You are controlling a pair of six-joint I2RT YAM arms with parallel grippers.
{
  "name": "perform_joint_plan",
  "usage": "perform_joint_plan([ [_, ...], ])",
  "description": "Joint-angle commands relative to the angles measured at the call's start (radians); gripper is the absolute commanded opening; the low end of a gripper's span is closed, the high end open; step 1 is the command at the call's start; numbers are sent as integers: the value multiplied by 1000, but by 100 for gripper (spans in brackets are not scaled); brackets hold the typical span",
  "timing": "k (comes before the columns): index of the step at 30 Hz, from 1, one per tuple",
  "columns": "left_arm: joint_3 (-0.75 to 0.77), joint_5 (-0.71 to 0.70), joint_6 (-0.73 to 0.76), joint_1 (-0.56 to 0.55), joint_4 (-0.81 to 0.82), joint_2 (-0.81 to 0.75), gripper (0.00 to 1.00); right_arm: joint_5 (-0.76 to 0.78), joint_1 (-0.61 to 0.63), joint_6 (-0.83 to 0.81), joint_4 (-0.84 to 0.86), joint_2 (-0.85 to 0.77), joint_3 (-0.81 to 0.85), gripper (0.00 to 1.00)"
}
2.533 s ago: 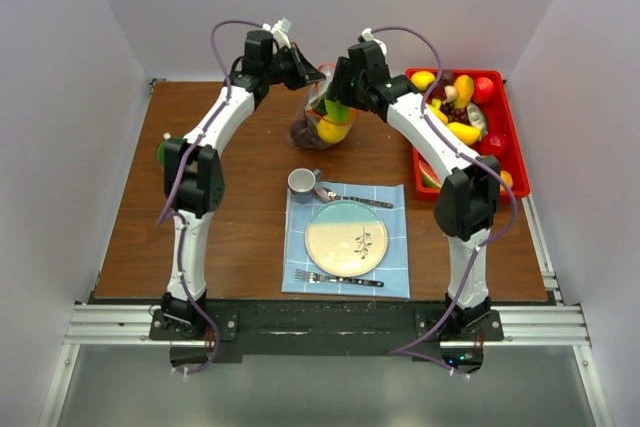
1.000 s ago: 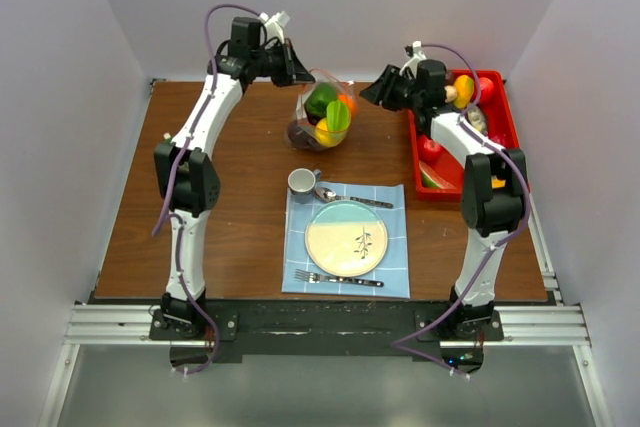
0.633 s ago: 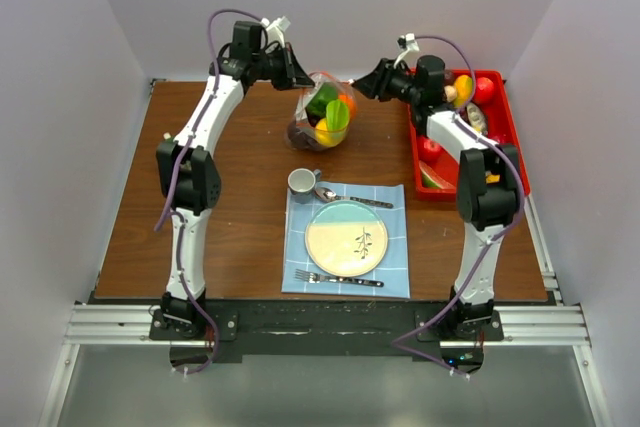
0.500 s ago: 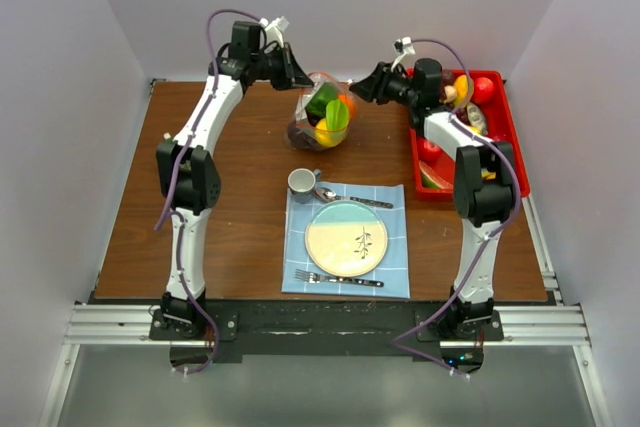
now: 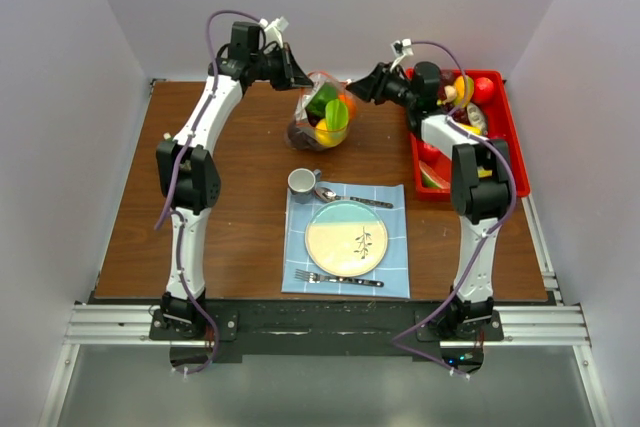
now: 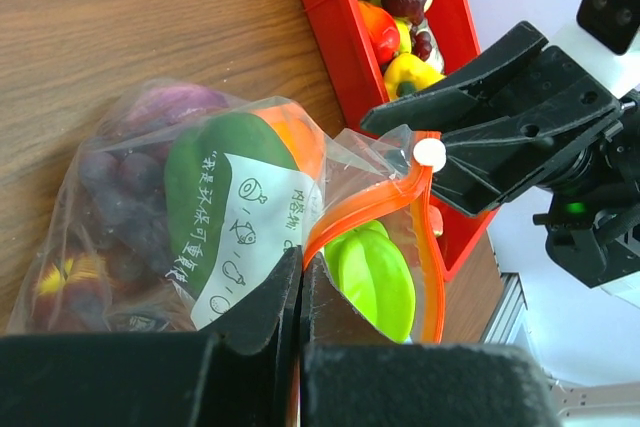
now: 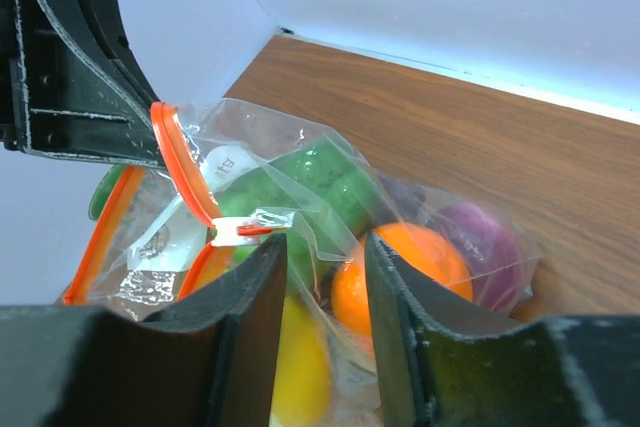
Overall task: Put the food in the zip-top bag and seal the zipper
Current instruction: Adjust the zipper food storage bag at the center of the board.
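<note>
A: State of the left gripper (image 6: 300, 272)?

B: Clamped shut on the mouth edge of the clear, crinkly zip-top bag (image 7: 300, 147), right at the thin orange-red zipper strip (image 6: 352, 209). Holding that edge up above the brown wooden desk (image 5: 230, 227).

A: And the right gripper (image 7: 325, 247)?

B: Part open, jaws apart, nothing clamped. Poised at the other end of the bag's mouth, just beside the small white slider tab (image 6: 430, 154) on the zipper. Slider at the tip of one finger; touching or not, impossible to tell.

A: Zipper sealed?

B: No. Gaping, bowed into a loop between the two grippers.

A: Whereabouts of the glossy toy food (image 5: 330, 119)?

B: Partly inside the bag: a dark green piece (image 6: 215, 182), a light green ridged piece (image 6: 375, 272), purple grapes (image 6: 120, 212), an orange ball (image 7: 400, 259), something yellow (image 7: 300, 372) low down. More lying in the rigid red plastic tray (image 5: 514, 152) at the far right of the desk, well apart from the bag.

A: Bag's position?

B: Far middle of the desk, bottom down on the wood, beyond the blue placemat (image 5: 392, 267) and the round plate (image 5: 335, 247).
</note>
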Motion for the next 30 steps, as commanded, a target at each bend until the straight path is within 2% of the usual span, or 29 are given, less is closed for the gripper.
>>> perform_joint_plan([
  [1,-13,17,-27,7,48,-34,0,-15,9,35,95,-24,-31,35],
  [2,-18,17,-28,7,49,-38,0,-11,11,37,97,-30,-37,24],
  [5,-22,12,-28,1,54,-44,0,9,14,29,100,-68,-79,6],
  [7,-24,6,-25,-1,54,-50,0,44,14,14,97,-99,-132,0],
  [15,-6,-36,11,-1,42,-61,0,165,47,-55,95,-381,-384,0],
  [19,-7,-36,24,-2,46,-61,0,268,107,-115,-65,-491,-442,0],
  [20,-9,-43,30,-4,46,-64,0,372,123,-130,-118,-508,-435,0],
  [21,-13,-46,33,-10,49,-69,0,441,158,-171,-261,-527,-413,5],
  [22,-25,-48,35,-13,52,-72,0,489,175,-187,-325,-524,-351,13],
  [23,-35,-46,38,-17,59,-81,0,532,189,-192,-378,-521,-318,33],
  [26,-48,-51,48,-42,75,-89,0,679,235,-167,-552,-487,-183,51],
  [30,-58,-62,50,-67,77,-95,0,831,247,-50,-722,-398,-27,58],
])
